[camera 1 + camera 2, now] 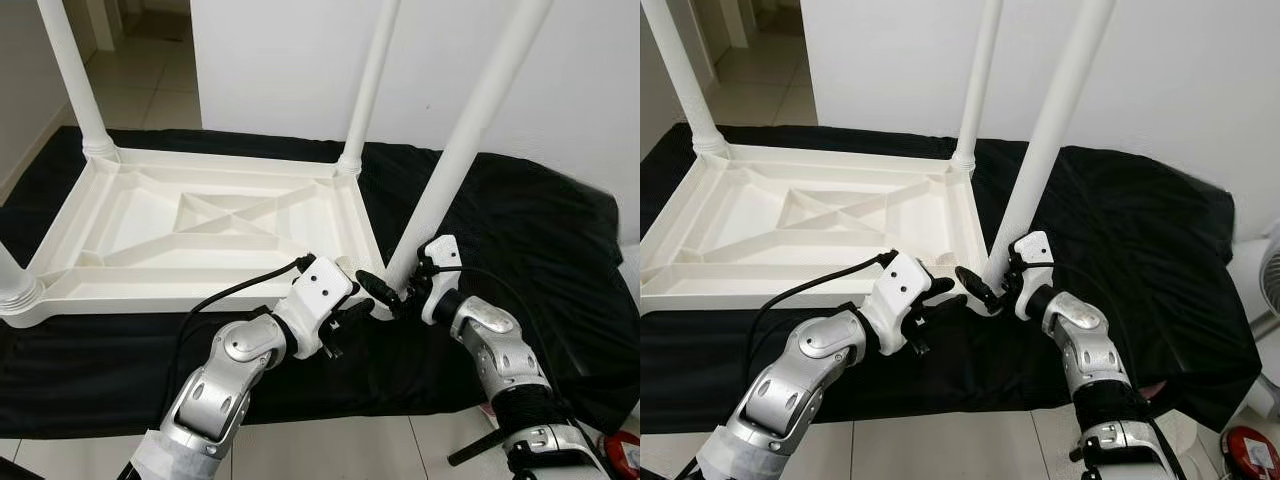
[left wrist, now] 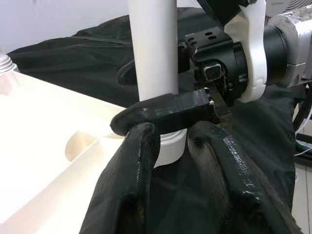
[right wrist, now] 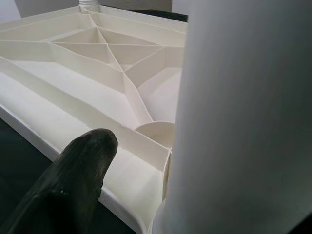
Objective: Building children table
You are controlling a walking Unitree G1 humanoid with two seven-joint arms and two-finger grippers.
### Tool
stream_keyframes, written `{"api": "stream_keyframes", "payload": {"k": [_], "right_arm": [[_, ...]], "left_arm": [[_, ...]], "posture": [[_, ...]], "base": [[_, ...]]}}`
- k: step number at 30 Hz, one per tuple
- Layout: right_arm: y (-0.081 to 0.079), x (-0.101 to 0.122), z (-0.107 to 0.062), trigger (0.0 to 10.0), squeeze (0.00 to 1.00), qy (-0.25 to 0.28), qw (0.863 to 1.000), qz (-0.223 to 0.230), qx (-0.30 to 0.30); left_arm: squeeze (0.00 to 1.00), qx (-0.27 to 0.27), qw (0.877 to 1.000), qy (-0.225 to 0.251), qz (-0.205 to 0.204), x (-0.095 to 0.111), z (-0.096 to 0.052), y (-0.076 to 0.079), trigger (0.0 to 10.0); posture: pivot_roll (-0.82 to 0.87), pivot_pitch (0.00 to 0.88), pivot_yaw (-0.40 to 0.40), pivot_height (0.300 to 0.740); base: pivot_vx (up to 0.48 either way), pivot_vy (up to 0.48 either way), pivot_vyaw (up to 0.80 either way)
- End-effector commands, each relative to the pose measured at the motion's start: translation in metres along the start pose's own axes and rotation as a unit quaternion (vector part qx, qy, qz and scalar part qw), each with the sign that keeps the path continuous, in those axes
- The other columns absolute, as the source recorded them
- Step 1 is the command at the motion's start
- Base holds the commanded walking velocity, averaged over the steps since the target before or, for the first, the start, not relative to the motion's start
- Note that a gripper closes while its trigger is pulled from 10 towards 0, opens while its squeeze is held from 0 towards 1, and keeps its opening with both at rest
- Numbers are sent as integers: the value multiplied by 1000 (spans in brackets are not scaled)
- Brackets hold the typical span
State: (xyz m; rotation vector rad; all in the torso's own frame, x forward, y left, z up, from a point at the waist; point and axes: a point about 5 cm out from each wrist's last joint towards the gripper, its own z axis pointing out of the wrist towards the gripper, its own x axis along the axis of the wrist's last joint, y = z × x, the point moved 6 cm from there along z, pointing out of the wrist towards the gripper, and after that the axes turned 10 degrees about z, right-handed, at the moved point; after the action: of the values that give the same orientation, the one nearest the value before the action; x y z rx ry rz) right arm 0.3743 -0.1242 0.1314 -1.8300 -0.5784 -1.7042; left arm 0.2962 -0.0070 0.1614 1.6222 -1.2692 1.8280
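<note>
**Two robot hands at the near leg of an upturned children's table**

A white plastic children's table point(image 1: 200, 225) lies upside down on a black cloth point(image 1: 520, 230), so its leg sockets face up. Three legs stand at its 9, 11 and 1 o'clock corners. The fourth leg point(image 1: 455, 150) rises at the 4 o'clock corner. The right hand point(image 1: 405, 292) is open around this leg's base, likely seating it. The left hand point(image 1: 362, 300), fingers point(image 2: 131, 165) parted, is near the base collar.

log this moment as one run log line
step: seating table leg in tabletop corner | right hand: open around leg base | left hand: beside it
</note>
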Motion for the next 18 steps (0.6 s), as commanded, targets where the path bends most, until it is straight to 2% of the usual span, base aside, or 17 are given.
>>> {"api": "stream_keyframes", "payload": {"k": [1,2,3,4,5,9,16,17,18], "right_arm": [[2,-2,-1,9294,0,-6,1000,-3,5],[3,-4,3,5725,0,-12,1000,-4,7],[4,-7,6,3882,0,-20,1000,-4,8],[4,-7,6,3882,0,-20,1000,-4,8],[5,-12,7,0,0,-30,999,-3,13],[5,-22,5,0,0,-46,999,1,22],[10,-26,-1,0,0,-47,999,-3,15],[12,-27,-2,2588,0,-48,999,-8,8],[13,-27,-2,10000,0,-49,999,-10,3]], "left_arm": [[0,6,1000,7,5,5,1,-1,10000],[0,7,1000,7,4,5,2,-1,10000],[0,8,1000,7,5,5,2,-1,10000],[0,8,1000,7,5,5,2,-1,10000],[0,10,1000,8,5,6,2,-2,10000],[0,12,1000,7,4,5,1,-2,10000],[0,10,1000,6,1,5,1,0,10000],[0,9,1000,6,0,5,1,1,10000],[0,8,1000,6,0,5,1,2,10000]], "posture": [[2,0,-104,740],[9,0,-107,740],[12,0,-109,740],[12,0,-109,740],[15,0,-112,740],[15,0,-112,740],[4,0,-106,740],[4,0,-106,740],[0,0,-105,740]], "base": [[0,0,0],[0,0,0],[0,0,0],[0,0,0],[0,0,0],[0,0,0],[0,0,0],[0,0,0],[0,0,0]]}}
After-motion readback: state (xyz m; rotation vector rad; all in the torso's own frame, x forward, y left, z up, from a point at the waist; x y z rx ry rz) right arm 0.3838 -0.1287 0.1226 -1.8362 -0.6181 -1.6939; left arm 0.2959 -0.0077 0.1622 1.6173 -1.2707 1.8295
